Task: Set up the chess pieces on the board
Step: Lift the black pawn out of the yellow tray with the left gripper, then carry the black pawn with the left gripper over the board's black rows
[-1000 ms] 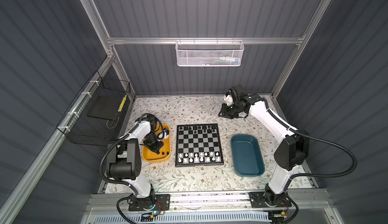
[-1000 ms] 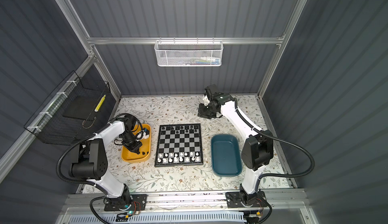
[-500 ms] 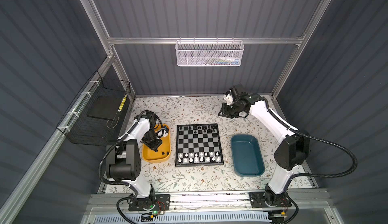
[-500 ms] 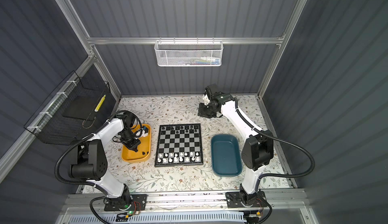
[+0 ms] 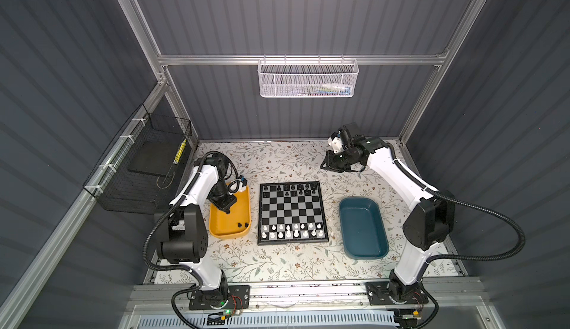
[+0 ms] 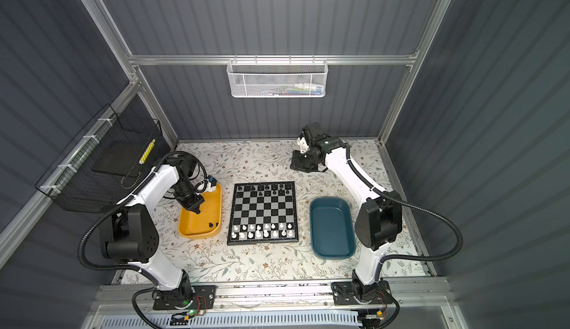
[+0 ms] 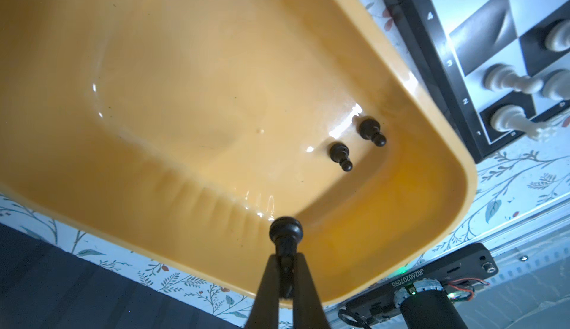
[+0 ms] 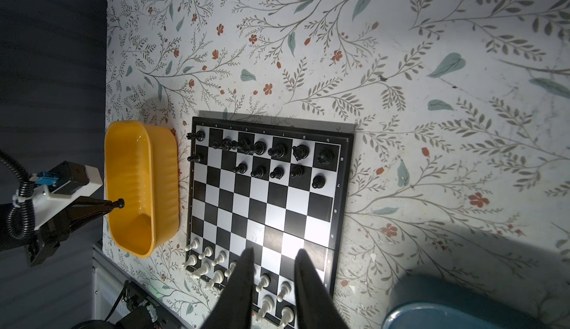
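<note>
We list a board [image 5: 291, 210] of black and silver chequers, flat at the middle of the floral table cover [image 5: 277, 164], with a yellow tray [image 5: 229, 235] just beside its left edge and a teal tray [image 5: 362, 228] near its right edge. White pieces [image 5: 290, 232] stand on the two rows nearest the arm bases. Black pieces [image 5: 293, 187] stand on the two far rows, the second of them only partly filled. In the right wrist view several black pieces [image 8: 243, 145] in the back row lean close together. Two black pawns [image 7: 339, 155] stand upright in the yellow tray [image 7: 185, 65], close together in the corner nearest the board's white end. The left gripper [image 7: 285, 258] hangs above the tray, its jaws pressed together on a black pawn [image 7: 286, 230], whose round end juts out past the fingertips. The same black pawn [image 8: 118, 203] shows clear above the tray's rim in the right wrist view. The right gripper [image 5: 325, 166] hovers over bare table cover beyond the board's far right corner. Its jaws stand a little apart, and board squares show through the gap in the right wrist view [image 8: 273, 252].
</note>
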`<state>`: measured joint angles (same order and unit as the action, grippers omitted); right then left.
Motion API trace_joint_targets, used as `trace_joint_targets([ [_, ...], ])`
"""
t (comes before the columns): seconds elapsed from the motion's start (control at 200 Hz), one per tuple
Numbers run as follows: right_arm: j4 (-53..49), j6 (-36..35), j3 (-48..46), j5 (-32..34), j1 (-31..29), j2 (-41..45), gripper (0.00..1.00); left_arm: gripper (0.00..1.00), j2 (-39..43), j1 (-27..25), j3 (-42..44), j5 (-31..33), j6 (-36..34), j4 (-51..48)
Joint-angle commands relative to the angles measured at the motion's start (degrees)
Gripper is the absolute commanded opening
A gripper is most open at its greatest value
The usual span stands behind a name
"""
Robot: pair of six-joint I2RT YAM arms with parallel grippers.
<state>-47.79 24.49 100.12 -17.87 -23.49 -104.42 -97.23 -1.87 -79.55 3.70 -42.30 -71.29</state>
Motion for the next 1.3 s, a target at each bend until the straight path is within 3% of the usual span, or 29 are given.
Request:
trace_joint_targets([
  [0.0, 0.03, -1.33, 1.41, -0.77, 0.38, -1.05, 0.27, 0.06, -1.56, 0.37, -5.22, 0.43, -2.16, -4.99],
  [0.645, 0.05, -2.41, -1.25, -6.6, 0.61, 0.22, 0.27, 0.06, -11.93, -0.4, -27.51, -2.82, -1.86, -13.38],
  [0.821, -0.62, -2.35, -2.98, -13.89, 0.54, -1.04, 0.27, 0.06, -14.13, -3.69, -29.99, -2.8, -1.82, -12.5],
  [1.031, -0.35, -3.27, -5.0, -12.88, 0.52, 0.88, 0.27, 0.06, -18.41, -9.29, -35.81, -2.66, -0.68, -12.03],
  [1.296, -0.33, -4.53, -8.66, -10.71, 0.64, 4.19, 0.27, 0.06, -25.25, -12.69, -45.01, -3.62, 1.34, -13.01],
])
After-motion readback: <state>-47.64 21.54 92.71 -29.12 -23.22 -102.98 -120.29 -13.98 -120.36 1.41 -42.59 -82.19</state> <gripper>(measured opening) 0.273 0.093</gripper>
